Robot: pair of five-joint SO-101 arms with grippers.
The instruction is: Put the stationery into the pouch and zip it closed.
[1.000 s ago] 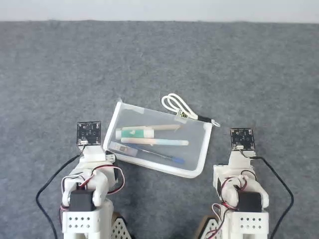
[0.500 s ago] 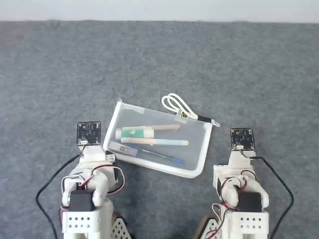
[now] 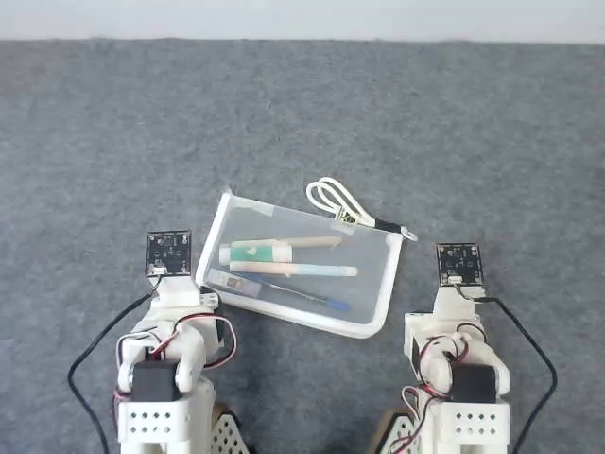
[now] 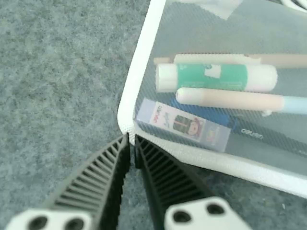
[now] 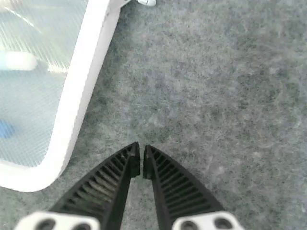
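while the left pincer [image 4: 130, 140] and right pincer [image 5: 141, 146] sit closed, empty, the pouch [image 3: 374, 284] lies between them.

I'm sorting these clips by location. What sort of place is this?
Likely a lab or workshop bench for robot trials: a grey felt-like mat covers the surface, the left arm and right arm sit side by side, and a clear pouch of stationery lies before them.

From my feed, the counter [image 3: 454, 123] is covered in a grey, felt-like mat with a mottled, fuzzy nap that lies flat without folds. Along the counter's far edge runs a pale, plain strip [image 3: 302, 19]; I cannot tell whether it is a wall or a backboard. Both wrist feeds show the same speckled grey fibres close up.
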